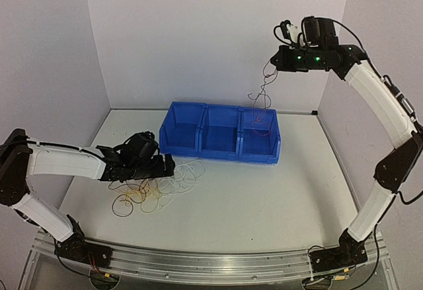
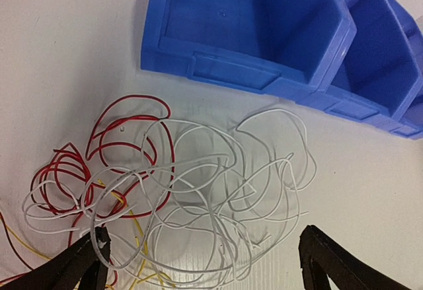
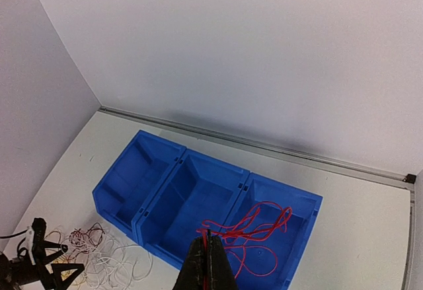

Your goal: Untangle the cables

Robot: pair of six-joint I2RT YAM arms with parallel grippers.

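Note:
A tangle of thin cables [image 1: 155,187] lies on the table in front of the left blue bin. In the left wrist view it shows white loops [image 2: 225,184], red loops [image 2: 132,131] and yellow strands [image 2: 139,237]. My left gripper [image 1: 165,166] is open and low over the tangle, its fingers [image 2: 86,263] on either side of the white loops. My right gripper [image 1: 274,60] is raised high and shut on a red cable [image 1: 263,95]. That cable hangs down in loops [image 3: 258,227] over the right bin [image 3: 291,237].
Three joined blue bins [image 1: 221,131] stand in a row at the back of the table; the left bin [image 2: 251,32] and middle bin [image 3: 192,204] hold nothing. White walls close in the back and sides. A metal rail [image 1: 198,263] runs along the near edge.

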